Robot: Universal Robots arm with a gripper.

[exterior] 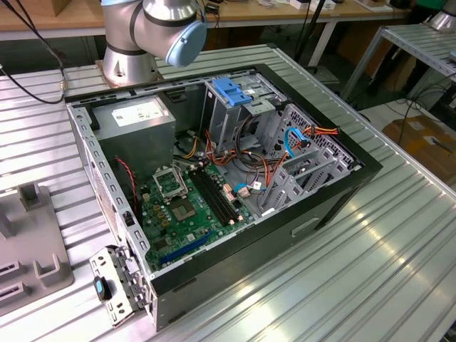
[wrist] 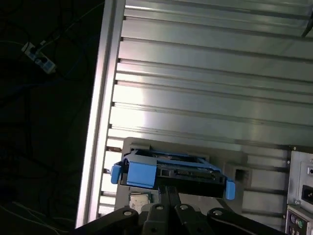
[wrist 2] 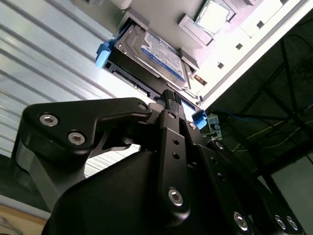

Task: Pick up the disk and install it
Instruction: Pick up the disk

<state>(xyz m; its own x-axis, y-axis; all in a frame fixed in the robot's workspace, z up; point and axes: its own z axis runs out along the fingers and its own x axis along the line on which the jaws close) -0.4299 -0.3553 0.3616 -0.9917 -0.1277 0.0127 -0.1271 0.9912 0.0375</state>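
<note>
Our black claw (wrist: 167, 190) hovers just beside the grey metal hard disk in its bright blue plastic frame (wrist: 171, 169), jaws drawn together and holding nothing. The disk rests in a grey holder block (wrist: 220, 152) on the ribbed aluminium bench (wrist: 205, 73). We judge it stiff, heavy and shock-sensitive; we would grip the frame's long sides.

Ribbed aluminium bench (exterior: 399, 285) across the near scene, slats bright with glare. Far behind, wooden tables (exterior: 43, 18) on pale legs. At the exterior view's far right, another slatted metal bench (exterior: 420, 43); beneath it pale floor (exterior: 377, 114) and a cardboard box (exterior: 427, 139). Black cables (exterior: 28, 78) trailing over the bench at the exterior view's far left. In the first wrist view, dark floor past the bench edge, with a power strip (wrist: 40, 56) and loose wires.
</note>
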